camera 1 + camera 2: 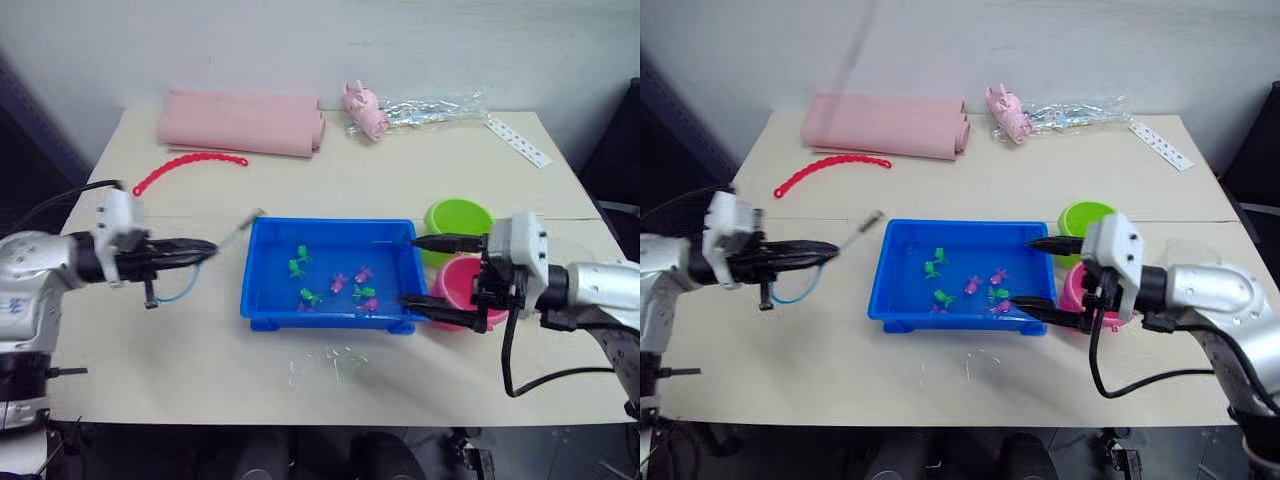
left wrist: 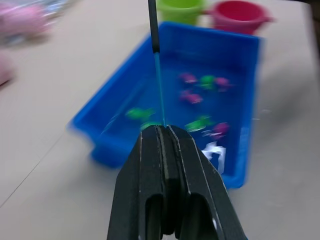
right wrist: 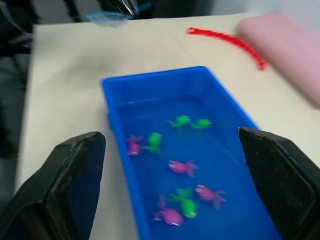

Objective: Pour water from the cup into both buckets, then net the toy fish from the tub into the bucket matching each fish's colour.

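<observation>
My right gripper (image 1: 432, 272) is spread wide at the right end of the tub (image 1: 262, 300), one finger near the tub's far right corner, the other along its near right corner, nothing between them. My left gripper (image 1: 205, 249) is pinched shut on the net (image 1: 178, 290), held to the left of the tub; the blue hoop hangs below my fingers and the thin stick points toward the tub's far left corner.

The tub sits mid-table with shallow water and the toy fish (image 1: 330, 283) scattered in it, green and pink mixed, mostly toward the middle and near side. Just right of the tub stand the buckets: pink bucket (image 1: 455, 288) nearer, green bucket (image 1: 459, 221) behind it, touching or nearly so.

Farther back: a red bead chain (image 1: 188, 164) at left, a folded pink cloth (image 1: 240, 123), a pink toy (image 1: 364, 109), and a crinkled clear bag (image 1: 432, 108) by the wall.
</observation>
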`<state>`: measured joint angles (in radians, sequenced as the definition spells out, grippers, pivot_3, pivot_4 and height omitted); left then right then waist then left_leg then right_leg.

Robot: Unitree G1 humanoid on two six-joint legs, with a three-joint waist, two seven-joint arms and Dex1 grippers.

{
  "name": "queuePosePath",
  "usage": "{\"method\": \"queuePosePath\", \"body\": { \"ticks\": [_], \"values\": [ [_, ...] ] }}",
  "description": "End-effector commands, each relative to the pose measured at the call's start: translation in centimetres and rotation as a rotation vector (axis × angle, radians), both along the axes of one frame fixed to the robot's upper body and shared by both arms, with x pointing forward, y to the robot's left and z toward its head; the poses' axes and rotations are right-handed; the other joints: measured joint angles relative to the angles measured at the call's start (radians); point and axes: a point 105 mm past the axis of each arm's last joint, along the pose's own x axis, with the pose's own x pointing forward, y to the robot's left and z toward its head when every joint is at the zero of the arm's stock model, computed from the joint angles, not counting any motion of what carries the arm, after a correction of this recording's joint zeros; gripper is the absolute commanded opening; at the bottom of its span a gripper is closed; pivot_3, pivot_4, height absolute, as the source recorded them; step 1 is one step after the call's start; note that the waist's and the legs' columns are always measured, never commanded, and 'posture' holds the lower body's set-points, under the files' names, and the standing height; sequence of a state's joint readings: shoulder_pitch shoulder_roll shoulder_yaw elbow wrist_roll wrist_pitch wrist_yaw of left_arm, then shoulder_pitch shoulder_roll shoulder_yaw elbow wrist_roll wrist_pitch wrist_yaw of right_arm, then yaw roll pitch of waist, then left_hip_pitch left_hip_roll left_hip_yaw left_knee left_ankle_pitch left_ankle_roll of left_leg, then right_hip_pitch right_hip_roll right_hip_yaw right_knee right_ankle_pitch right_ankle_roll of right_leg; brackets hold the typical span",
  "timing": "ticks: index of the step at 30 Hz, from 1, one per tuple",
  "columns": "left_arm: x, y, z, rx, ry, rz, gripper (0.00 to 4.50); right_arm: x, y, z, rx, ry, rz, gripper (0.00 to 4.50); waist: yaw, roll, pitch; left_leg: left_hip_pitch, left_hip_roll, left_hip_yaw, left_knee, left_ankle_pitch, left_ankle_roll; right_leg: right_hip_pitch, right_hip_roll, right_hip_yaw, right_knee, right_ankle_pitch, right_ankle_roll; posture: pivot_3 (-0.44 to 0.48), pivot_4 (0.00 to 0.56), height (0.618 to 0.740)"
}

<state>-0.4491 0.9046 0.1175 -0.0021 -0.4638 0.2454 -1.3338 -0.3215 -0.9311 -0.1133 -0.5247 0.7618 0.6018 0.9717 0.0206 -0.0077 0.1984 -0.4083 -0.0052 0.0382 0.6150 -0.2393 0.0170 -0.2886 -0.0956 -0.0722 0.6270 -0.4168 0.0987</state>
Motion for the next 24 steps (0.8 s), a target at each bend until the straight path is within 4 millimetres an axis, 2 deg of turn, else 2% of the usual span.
{"method": "queuePosePath", "body": {
  "ticks": [1, 4, 6, 12, 16, 18, 24],
  "values": [
    [-0.6, -2.7, -0.5, 0.137, 0.051, -0.112, 0.04, 0.0, 1.2, 0.8, -0.005, 0.038, 0.046, 4.50, -0.008, 0.000, 0.000, 0.000, 0.000, 0.000, 0.000, 0.000, 0.000, 0.000, 0.001, 0.000, 0.000, 0.000, 0.000, 0.000, 0.150, 0.740],
    [-0.4, -6.4, 0.5, 0.135, 0.043, -0.204, 0.04, 0.3, 2.2, 0.7, -0.034, 0.078, 0.101, 4.50, -0.015, -0.001, 0.002, -0.002, 0.001, 0.000, 0.000, 0.001, 0.001, -0.001, 0.002, -0.001, 0.002, 0.000, 0.000, 0.000, 0.150, 0.740],
    [-0.4, -7.9, 0.2, 0.148, 0.042, -0.246, 0.04, 0.1, 2.8, 0.2, -0.063, 0.120, 0.150, 4.50, -0.018, -0.001, 0.002, -0.004, 0.000, -0.001, 0.000, 0.001, 0.002, -0.002, 0.002, -0.002, 0.002, 0.000, 0.000, 0.000, 0.150, 0.740],
    [0.5, -10.3, -0.5, 0.166, 0.041, -0.259, 0.04, 0.7, 4.3, -1.0, -0.114, 0.183, 0.185, 4.50, -0.023, -0.001, 0.003, -0.007, 0.000, -0.001, 0.002, 0.000, 0.003, -0.004, 0.002, -0.002, 0.002, 0.000, 0.001, 0.000, 0.150, 0.740],
    [0.8, -11.0, -0.6, 0.181, 0.036, -0.258, 0.04, 1.1, 4.8, -1.7, -0.140, 0.203, 0.174, 4.50, -0.020, -0.001, 0.003, -0.020, 0.001, -0.002, 0.012, 0.000, 0.004, -0.016, 0.002, -0.003, 0.013, 0.000, 0.001, 0.000, 0.150, 0.740],
    [1.2, -11.2, -0.6, 0.188, 0.010, -0.236, 0.04, 1.0, 5.1, -2.0, -0.147, 0.232, 0.176, 4.50, -0.020, -0.001, 0.003, -0.021, 0.000, -0.002, 0.014, 0.000, 0.004, -0.016, 0.001, -0.003, 0.015, 0.000, 0.001, 0.000, 0.150, 0.740],
    [0.4, -11.6, -0.6, 0.185, 0.037, -0.259, 0.04, 1.2, 5.9, -2.1, -0.126, 0.240, 0.158, 4.50, -0.021, -0.001, 0.003, -0.021, 0.000, -0.003, 0.016, 0.002, 0.005, -0.016, 0.001, -0.003, 0.018, 0.000, 0.001, 0.000, 0.150, 0.740]
  ]
}}
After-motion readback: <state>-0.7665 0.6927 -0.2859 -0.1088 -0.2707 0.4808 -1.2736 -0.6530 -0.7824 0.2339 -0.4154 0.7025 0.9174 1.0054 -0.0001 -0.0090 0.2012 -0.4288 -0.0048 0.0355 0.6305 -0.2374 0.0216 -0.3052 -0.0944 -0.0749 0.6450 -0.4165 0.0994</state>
